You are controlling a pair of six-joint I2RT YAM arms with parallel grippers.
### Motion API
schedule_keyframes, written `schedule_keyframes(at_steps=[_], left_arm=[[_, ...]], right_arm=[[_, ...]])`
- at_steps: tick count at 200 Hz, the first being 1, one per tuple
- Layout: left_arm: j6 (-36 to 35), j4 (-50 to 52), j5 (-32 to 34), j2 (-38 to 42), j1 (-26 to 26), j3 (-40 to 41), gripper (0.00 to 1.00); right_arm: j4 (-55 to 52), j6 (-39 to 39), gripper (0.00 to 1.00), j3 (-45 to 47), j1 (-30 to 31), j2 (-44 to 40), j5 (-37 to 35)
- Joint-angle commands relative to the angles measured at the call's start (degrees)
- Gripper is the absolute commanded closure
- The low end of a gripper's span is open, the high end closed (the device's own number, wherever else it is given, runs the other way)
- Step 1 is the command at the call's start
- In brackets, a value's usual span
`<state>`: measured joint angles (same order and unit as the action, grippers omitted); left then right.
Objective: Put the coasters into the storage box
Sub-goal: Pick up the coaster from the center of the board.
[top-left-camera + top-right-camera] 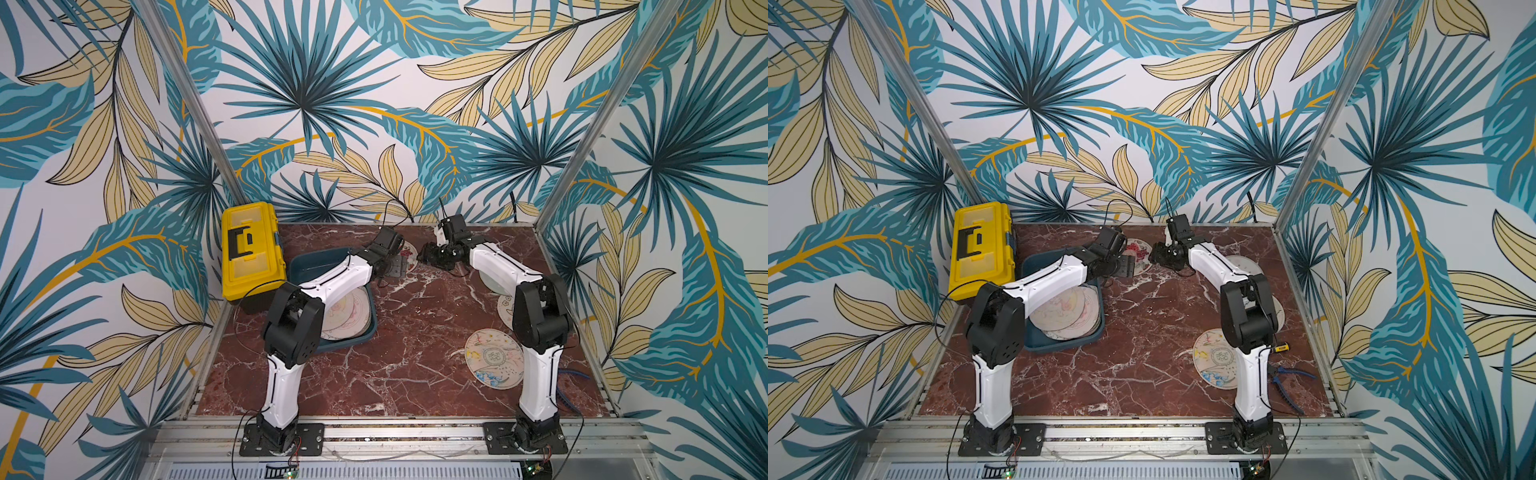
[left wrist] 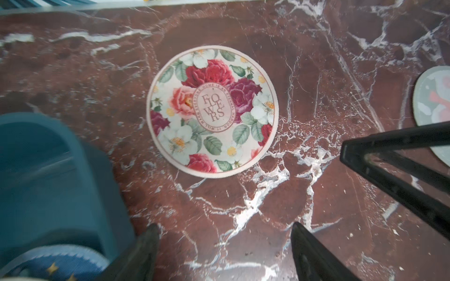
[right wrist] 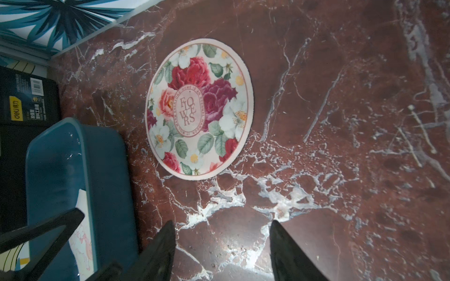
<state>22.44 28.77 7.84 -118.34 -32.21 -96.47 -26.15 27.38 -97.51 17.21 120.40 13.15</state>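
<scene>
Both top views look down from high over the near edge toward the far wall [image 1: 374,124]; both wrist views closely share the flower coaster [image 2: 211,110].

Floral coaster [image 2: 212,110] flat beside teal box [image 2: 97,185]

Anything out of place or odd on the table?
Stray tools: a blue-handled tool, likely pliers, and a small yellow-and-black tool lie on the table beside the right arm. Nothing looks spilled or damaged.
</scene>
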Motion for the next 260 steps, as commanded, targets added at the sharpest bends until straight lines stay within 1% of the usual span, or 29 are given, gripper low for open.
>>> schedule_keyframes(at_steps=[1, 67, 82, 97, 115, 125, 130, 183, 209, 260], left_arm=[[-0.06, -1.62, -1.2, -4.12, 0.04, -5.08, 0.15], [2.25, -1.62, 3.04, -13.12, 0.04, -13.16, 0.15], [2.36, -1.66, 4.18, -14.86, 0.04, -14.61, 0.12], [2.29, -1.57, 5.37, -16.47, 0.04, -16.03, 0.06], [2.17, -1.6, 5.8, -18.02, 0.04, -17.58, 0.02], [1.77, -1.44, 5.55, -18.06, -0.01, -18.39, 0.02], [1.55, -1.4, 5.4, -20.04, 0.04, -18.76, 0.02], [-2.39, 1.98, 4.56, -24.26, -0.14, -23.65, 0.02], [-4.53, 2.55, 5.17, -24.39, -0.4, -23.68, 0.02], [-7.97, 3.09, 3.3, -22.69, -0.49, -22.41, 0.0]], right_arm=[[1.38, 2.02, 0.38, -0.63, -0.44, 3.04, 0.83], [2.23, 4.34, 0.38, -6.22, -1.05, 9.63, 0.57], [2.62, 4.59, 0.38, -6.28, -1.06, 9.99, 0.58], [2.6, 4.4, 0.38, -5.99, -1.17, 9.62, 0.26], [2.7, 4.14, 0.38, -4.71, -1.6, 8.59, -0.55], [3.28, 4.16, 0.38, -3.3, -2.09, 7.41, -1.0], [3.65, 4.26, 0.38, -2.42, -2.41, 6.88, -1.02], [5.23, 4.11, 0.38, 4.07, -6.0, 1.35, -0.51], [5.14, 3.48, 0.38, 5.4, -6.4, 0.07, -0.15], [4.56, 2.74, 0.38, 5.88, -6.58, -0.16, 0.62]])
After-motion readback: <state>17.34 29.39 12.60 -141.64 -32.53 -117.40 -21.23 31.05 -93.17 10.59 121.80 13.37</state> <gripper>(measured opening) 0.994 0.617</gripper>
